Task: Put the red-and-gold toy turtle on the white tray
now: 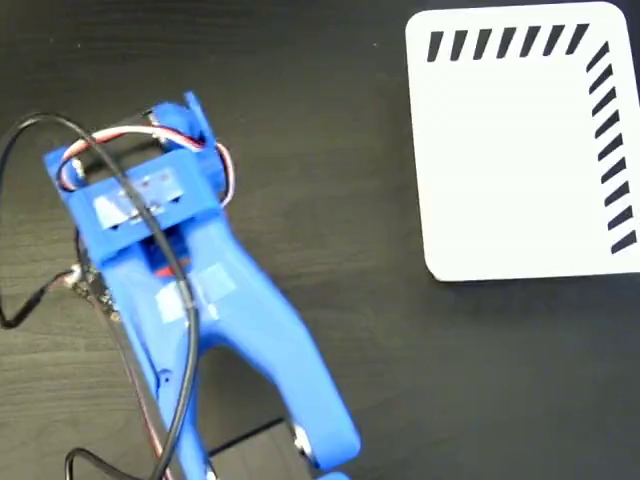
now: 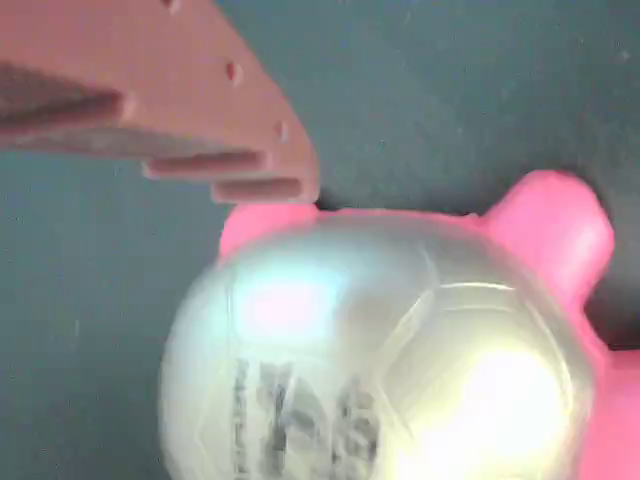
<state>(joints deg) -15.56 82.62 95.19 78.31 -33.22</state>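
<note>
Overhead fixed view: blue arm [image 1: 200, 300] stood well left of the white tray [image 1: 510, 160] on dark table [image 1: 400, 380]; wrist view: red-and-gold toy turtle [image 2: 380, 350] lay close under one finger [image 2: 170, 90], w/ finger spacing indeterminable, turtle off-tray.

Hobby robotics bench, dark tabletop [image 1: 350, 150], blue printed arm [image 1: 200, 290], loose wiring [image 1: 30, 140]

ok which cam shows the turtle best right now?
Wrist view: the turtle fills the frame, with its shiny shell, black print and pinkish-red limbs close up beside a finger of the hand. The fixed view shows none of it; the blue arm covers that spot.
</note>
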